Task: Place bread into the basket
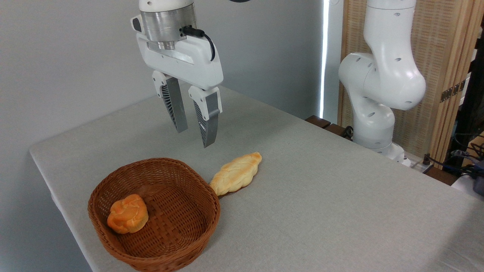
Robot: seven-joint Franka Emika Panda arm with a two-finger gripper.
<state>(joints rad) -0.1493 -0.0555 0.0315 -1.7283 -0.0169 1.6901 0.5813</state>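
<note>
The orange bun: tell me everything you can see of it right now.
The orange bun is small, round and deep orange, with a creased, knotted top and paler patches on its folds. It looks like glossy baked or imitation bread. It lies inside the wicker basket, on the left part of the woven floor, against the left wall and tipped slightly. Nothing else touches it. The hand hangs open, well above the basket's far rim, clear of the bun and holding nothing.

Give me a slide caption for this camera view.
Bun inside wicker basket; open end effector above; braided loaf on table.
</note>
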